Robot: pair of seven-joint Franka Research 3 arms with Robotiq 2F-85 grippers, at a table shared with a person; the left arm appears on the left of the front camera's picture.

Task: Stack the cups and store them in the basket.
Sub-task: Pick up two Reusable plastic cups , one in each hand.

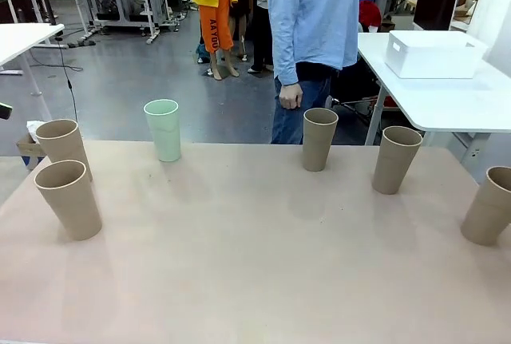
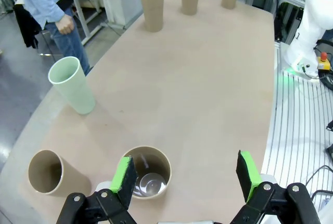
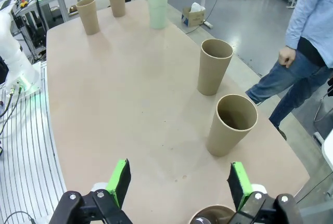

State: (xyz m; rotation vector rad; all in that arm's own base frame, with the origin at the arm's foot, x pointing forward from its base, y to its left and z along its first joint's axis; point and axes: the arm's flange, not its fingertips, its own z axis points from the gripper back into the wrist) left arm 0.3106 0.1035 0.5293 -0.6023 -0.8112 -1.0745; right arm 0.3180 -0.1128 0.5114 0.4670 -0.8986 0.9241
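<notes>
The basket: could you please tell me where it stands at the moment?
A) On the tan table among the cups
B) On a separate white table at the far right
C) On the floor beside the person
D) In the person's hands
B: in the front view the basket rests on the white table that stands at the far right, behind the tan one.

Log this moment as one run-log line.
tan cups: five upright, apart | mint cup: upright, unstacked | basket: on side table | left pincer: open | right pincer: open
</notes>
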